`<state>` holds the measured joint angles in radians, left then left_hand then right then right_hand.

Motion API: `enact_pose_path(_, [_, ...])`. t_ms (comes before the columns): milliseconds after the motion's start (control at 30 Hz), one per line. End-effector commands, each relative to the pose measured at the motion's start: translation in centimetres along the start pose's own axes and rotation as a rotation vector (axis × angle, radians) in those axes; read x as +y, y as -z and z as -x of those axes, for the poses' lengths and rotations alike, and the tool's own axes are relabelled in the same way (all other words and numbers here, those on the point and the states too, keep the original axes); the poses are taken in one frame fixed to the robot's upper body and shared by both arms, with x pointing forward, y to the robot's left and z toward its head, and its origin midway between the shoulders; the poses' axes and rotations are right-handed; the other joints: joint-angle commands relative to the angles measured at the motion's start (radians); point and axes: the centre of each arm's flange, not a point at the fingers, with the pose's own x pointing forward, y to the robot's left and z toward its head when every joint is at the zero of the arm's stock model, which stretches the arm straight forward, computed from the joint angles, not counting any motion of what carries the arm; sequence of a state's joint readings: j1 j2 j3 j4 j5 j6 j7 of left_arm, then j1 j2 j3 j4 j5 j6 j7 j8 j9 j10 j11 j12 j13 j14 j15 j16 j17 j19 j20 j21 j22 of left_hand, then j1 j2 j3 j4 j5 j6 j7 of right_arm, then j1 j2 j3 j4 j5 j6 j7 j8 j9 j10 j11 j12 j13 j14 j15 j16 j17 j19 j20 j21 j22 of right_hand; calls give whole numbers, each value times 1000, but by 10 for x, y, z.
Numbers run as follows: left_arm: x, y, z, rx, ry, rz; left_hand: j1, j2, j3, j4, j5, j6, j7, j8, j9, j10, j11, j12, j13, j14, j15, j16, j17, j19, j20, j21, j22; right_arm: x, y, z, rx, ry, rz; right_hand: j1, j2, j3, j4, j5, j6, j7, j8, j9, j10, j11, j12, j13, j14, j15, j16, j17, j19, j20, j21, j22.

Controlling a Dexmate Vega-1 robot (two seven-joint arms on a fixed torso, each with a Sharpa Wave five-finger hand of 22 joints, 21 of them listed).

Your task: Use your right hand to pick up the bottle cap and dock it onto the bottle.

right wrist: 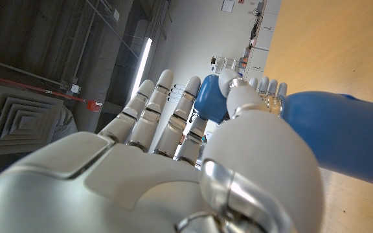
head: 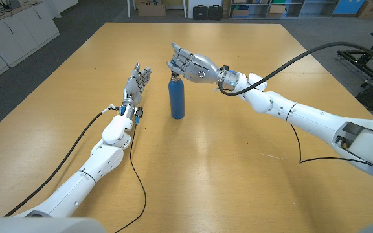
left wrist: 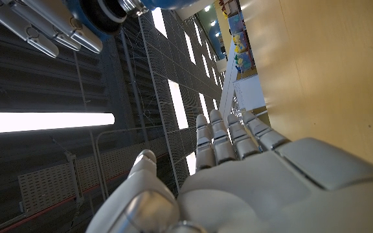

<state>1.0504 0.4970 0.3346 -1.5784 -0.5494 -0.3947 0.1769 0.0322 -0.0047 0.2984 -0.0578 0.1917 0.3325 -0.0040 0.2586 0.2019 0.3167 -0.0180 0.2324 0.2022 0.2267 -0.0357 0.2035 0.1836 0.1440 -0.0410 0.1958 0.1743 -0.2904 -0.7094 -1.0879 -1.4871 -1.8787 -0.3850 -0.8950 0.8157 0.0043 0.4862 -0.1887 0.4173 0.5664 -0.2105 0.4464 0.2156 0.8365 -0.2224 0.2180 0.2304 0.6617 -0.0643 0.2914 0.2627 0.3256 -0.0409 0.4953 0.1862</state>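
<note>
A blue bottle [head: 177, 100] stands upright near the middle of the wooden table [head: 238, 168]. My right hand [head: 192, 65] is at the bottle's top, reaching in from the right. In the right wrist view it pinches the blue bottle cap [right wrist: 210, 97] between thumb and fingers, right at the neck of the bottle [right wrist: 348, 139]. Whether the cap sits on the neck I cannot tell. My left hand [head: 136, 83] is held above the table a little left of the bottle, fingers straight and apart, holding nothing; the left hand [left wrist: 264, 188] shows the same in its own wrist view.
Black cables [head: 316, 52] trail from both arms across the table. Boxes and black cases [head: 207, 10] stand on the floor beyond the far edge. White cabinets [head: 15, 32] line the back left, and a dark metal stand [head: 368, 61] is at the right.
</note>
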Motion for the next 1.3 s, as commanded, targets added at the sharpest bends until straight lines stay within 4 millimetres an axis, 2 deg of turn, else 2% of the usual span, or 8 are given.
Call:
enact_pose_path(33, [1, 4, 3, 4, 2, 9, 3, 3, 2, -8, -5, 7, -5, -2, 4, 6, 1, -2, 4, 7, -31, -2, 5, 1, -17, -2, 3, -7, -4, -2, 5, -7, -20, 68, 62, 49, 38, -3, 205, -15, 20, 6, 0, -2, -2, 4, 2, -145, -2, 4, -4, -133, -1, 2])
enact_pose_path(400, [1, 7, 6, 5, -1, 18, 2, 4, 1, -9, -5, 8, -4, -3, 4, 5, 1, -3, 4, 7, -30, -2, 5, 0, -16, -2, 3, 5, -1, -3, 4, -21, -17, 68, 63, 51, 39, -4, 207, -15, 21, 7, 0, -2, -2, 5, 5, -145, -3, 6, -3, -133, -2, 2])
enact_pose_path(1067, [4, 8, 8, 7, -5, 20, 2, 4, 1, -10, -5, 8, -5, -5, 4, 6, -1, -5, 4, 8, -30, -2, 5, 0, -16, -2, 3, 1, -5, 7, -3, -25, -50, 65, 64, 55, 43, -9, 209, -15, 25, 8, 5, -2, -1, 7, 13, -143, -5, 10, -1, -131, -5, 2])
enact_pose_path(1300, [3, 8, 6, 5, -1, 19, 2, 4, 1, -10, -5, 8, -6, -6, 4, 8, 2, -5, 4, 6, -30, -3, 5, 0, -16, -2, 3, 1, -6, 5, -7, -29, -49, 63, 63, 57, 43, -11, 211, -15, 27, 8, 8, -2, -1, 8, 15, -143, -8, 12, -1, -131, -6, 2])
